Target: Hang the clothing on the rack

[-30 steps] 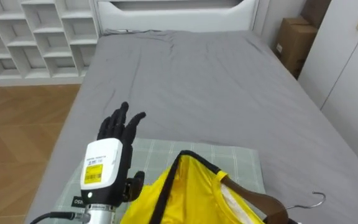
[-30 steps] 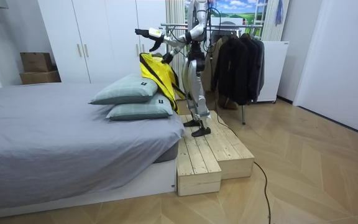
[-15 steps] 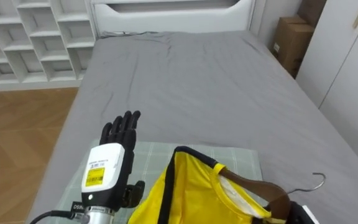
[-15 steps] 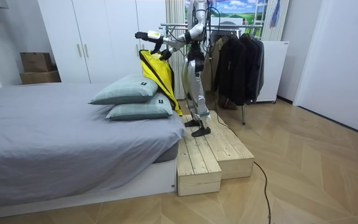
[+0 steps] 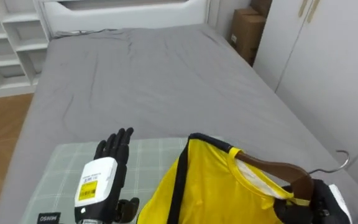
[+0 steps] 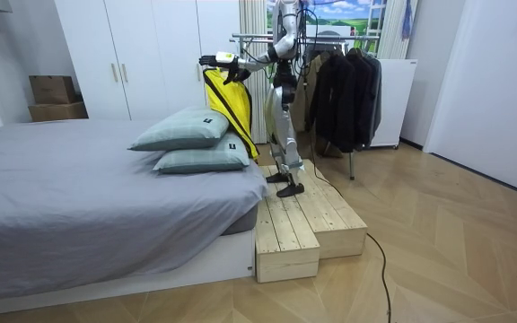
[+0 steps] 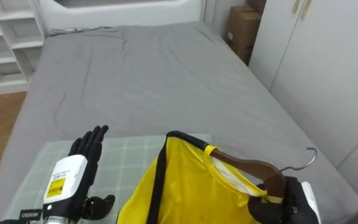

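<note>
A yellow shirt [image 5: 210, 193] with black trim hangs on a wooden hanger [image 5: 272, 168], whose metal hook [image 5: 340, 160] points right. My right hand [image 5: 325, 199] grips the hanger just below the hook, at the lower right. My left hand [image 5: 107, 165] is open with straight fingers, held out left of the shirt and apart from it, above a pale green checked pillow [image 5: 55, 162]. In the room view I stand on a wooden platform [image 6: 308, 224] beside the bed and hold the shirt [image 6: 227, 103] up over the pillows.
The grey bed [image 5: 148, 74] stretches ahead. A white wardrobe [image 5: 328, 68] stands to the right, a cardboard box [image 5: 247, 28] beyond it, and white shelving [image 5: 5, 31] at the far left. A clothes rack [image 6: 339, 81] with dark coats stands behind me.
The camera has swung to the right. In the room view the shirt has been lifted and drawn closer to my body. My left hand stays open.
</note>
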Tool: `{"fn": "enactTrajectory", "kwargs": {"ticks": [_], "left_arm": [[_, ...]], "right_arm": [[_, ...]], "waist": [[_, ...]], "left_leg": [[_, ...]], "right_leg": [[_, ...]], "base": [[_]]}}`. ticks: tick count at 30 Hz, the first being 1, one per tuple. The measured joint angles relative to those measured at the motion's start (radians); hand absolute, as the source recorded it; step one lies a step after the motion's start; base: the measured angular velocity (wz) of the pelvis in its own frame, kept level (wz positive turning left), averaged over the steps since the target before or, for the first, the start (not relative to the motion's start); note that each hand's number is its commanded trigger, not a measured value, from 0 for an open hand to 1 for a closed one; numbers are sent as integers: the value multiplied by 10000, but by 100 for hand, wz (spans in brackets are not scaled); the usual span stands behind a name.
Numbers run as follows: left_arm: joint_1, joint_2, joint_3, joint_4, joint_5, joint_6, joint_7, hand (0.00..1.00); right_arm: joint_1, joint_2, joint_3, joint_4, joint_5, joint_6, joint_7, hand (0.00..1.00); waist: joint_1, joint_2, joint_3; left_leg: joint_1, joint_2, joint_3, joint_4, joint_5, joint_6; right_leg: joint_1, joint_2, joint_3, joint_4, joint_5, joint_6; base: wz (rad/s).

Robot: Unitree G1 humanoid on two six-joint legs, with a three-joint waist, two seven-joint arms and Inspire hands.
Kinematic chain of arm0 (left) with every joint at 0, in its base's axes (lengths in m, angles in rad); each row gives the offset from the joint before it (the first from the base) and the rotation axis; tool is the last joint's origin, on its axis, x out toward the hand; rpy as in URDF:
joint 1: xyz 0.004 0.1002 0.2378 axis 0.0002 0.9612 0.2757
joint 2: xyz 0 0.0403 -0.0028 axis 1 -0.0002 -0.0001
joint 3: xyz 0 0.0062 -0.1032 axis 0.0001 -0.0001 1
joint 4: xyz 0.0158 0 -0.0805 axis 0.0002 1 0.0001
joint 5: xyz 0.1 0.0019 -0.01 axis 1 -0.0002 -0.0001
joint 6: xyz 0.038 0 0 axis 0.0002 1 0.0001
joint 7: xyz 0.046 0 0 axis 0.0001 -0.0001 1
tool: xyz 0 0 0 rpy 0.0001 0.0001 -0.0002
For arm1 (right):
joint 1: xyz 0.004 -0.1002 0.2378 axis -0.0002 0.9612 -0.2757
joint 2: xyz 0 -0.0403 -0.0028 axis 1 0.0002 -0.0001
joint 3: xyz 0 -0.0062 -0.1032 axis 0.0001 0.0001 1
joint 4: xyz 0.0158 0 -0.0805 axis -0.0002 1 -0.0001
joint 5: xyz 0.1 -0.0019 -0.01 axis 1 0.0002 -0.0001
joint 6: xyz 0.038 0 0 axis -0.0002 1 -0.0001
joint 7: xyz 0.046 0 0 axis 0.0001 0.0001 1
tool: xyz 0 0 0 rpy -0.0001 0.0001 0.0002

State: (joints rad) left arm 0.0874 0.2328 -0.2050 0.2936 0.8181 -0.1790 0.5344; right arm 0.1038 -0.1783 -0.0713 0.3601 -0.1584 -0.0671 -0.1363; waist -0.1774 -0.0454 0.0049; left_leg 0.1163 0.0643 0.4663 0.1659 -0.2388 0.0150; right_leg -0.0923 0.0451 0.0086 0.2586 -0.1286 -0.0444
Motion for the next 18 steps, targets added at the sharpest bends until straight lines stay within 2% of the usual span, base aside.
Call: {"fn": "enactTrajectory", "kwargs": {"ticks": [1,2,3,4,5,6,7,8,9,10,11,12,13,14,15,16,17,18], "left_arm": [[26,-16,149,-9,-9,-30,2,0],[52,-47,280,-10,-38,-40,1,0],[47,-47,306,-11,-84,-40,1,0],[-8,-99,316,-10,-282,-53,-4,0],[-48,-203,305,-11,-525,-112,-10,0],[-51,-219,284,-14,-720,-181,-10,0],[-59,-197,209,-13,-1118,-254,-32,0],[-60,-215,138,-12,-1413,-253,-73,0],[-60,-224,117,-10,-1503,-254,-90,0],[-73,-198,115,-10,-1572,-255,-200,0],[-82,-187,136,-10,-1562,-255,-321,0],[-126,-185,137,-15,-1560,-256,-366,0],[-173,-185,135,-11,-1568,-252,-449,0],[-170,-181,111,2,-1578,-227,-541,0],[-166,-152,40,2,-1608,-194,-679,0],[-165,-135,10,2,-1615,-184,-721,0],[-166,-115,-49,2,-1755,-181,-765,0],[-167,-120,-73,2,-1820,-181,-790,0]], "right_arm": [[14,0,2,-176,-532,-30,-32,100],[4,-19,4,-247,-969,-118,-48,100],[3,-46,4,-260,-1110,-124,-55,100],[-32,-185,4,-256,-1313,-151,-103,100],[-35,-333,2,-221,-1343,-213,-245,100],[-32,-374,2,-193,-1338,-224,-327,100],[-21,-401,3,-171,-1387,-225,-508,100],[-16,-443,7,-172,-1608,-232,-679,100],[-18,-455,8,-171,-1699,-244,-737,100],[-18,-447,48,-139,-1975,-284,-791,100],[45,-416,142,-104,-2133,-331,-790,100],[55,-411,151,-110,-2207,-400,-786,100],[46,-411,173,-148,-2364,-492,-782,100],[41,-412,255,-185,-2466,-510,-783,100],[35,-414,389,-187,-2650,-551,-784,100],[20,-416,467,-211,-2791,-557,-782,100],[-4,-415,595,-293,-3069,-632,-761,100],[-8,-415,617,-332,-3209,-669,-748,100]], "waist": [[209,-16,-3],[342,-28,3],[390,-53,-2],[438,-87,11],[443,-58,30],[441,-55,33],[405,-38,62],[381,-53,77],[378,-72,85],[351,-142,112],[233,-138,85],[190,-136,60],[178,-129,71],[190,-130,73],[238,-135,72],[239,-135,72],[217,-108,79],[194,-64,104]], "left_leg": [[65,144,644,79,-137,-65],[103,331,1286,336,-333,-146],[116,412,1578,482,-431,-184],[116,582,2066,846,-717,-230],[122,802,2490,1192,-1011,-269],[145,885,2689,1327,-1111,-291],[203,1072,3050,1602,-1293,-343],[317,1131,3364,1833,-1475,-418],[393,1133,3509,1941,-1566,-475],[474,1190,3651,2202,-1741,-639],[518,1379,3757,2322,-1780,-730],[547,1424,3813,2329,-1780,-780],[554,1526,3928,2482,-1756,-855],[626,1627,3934,2566,-1690,-961],[644,1799,3933,2994,-1683,-970],[622,1957,3918,3344,-1682,-968],[533,2284,3824,4100,-1677,-966],[490,2452,3685,4475,-1675,-962]], "right_leg": [[-203,-19,-637,17,184,-124],[-362,-130,-1772,53,397,-352],[-432,-213,-2396,79,453,-446],[-549,-393,-3643,224,439,-631],[-699,-491,-4318,514,361,-685],[-806,-545,-4566,735,293,-590],[-1073,-741,-4885,1385,37,-302],[-1329,-1240,-4902,1978,-197,-258],[-1388,-1564,-4863,2097,-169,-221],[-1377,-1899,-4598,2110,-69,-138],[-1356,-1654,-4531,2055,-97,-251],[-1372,-1576,-4510,2030,-104,-279],[-1382,-1401,-4480,1946,-113,-346],[-1380,-1200,-4403,1887,-83,-499],[-1350,-995,-4427,1899,-127,-720],[-1317,-924,-4447,1891,-196,-777],[-1248,-805,-4459,1887,-416,-808],[-1191,-728,-4383,1878,-514,-746]], "base": [[-156],[-166],[-153],[-123],[-114],[-93],[-86],[-80],[-72],[-53],[-42],[-33],[-47],[-69],[-67],[-74],[-59],[-74]]}}
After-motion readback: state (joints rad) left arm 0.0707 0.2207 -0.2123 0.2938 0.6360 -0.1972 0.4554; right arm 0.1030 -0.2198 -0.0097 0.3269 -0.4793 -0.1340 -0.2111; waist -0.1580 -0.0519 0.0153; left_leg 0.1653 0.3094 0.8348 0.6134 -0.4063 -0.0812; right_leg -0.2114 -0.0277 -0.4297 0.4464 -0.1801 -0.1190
